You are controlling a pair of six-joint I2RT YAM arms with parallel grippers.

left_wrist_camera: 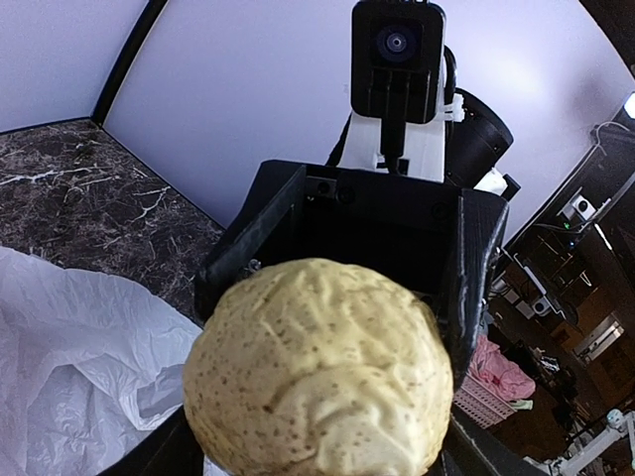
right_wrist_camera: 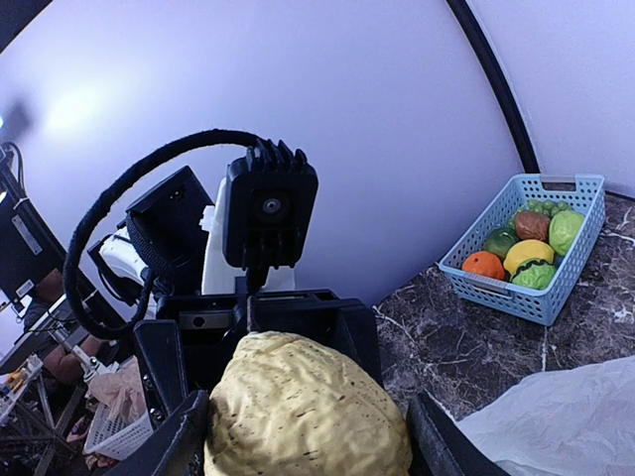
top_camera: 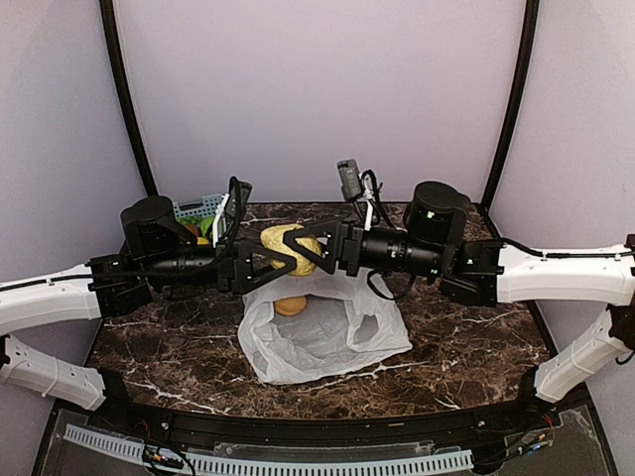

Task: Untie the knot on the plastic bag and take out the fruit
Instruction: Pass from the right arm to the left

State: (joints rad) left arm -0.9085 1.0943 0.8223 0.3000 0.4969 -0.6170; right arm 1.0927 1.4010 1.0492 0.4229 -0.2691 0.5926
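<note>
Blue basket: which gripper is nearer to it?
Left. The left gripper is close beside the blue basket, at the tan fruit. The right gripper reaches that fruit from the opposite side, farther from the basket.

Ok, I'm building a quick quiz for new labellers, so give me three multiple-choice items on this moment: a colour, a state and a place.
1. The lattice basket is: A red; B blue; C black.
2. The plastic bag is: A knotted shut; B hanging from a gripper; C lying open on the table.
3. The tan-yellow fruit is: A in the basket; B in the bag; C in the air between the left gripper and the right gripper.
Key: 1 B, its blue walls show in the right wrist view; 2 C, its mouth gapes around a brownish fruit; 3 C, both grippers' fingers flank it above the bag.
</note>
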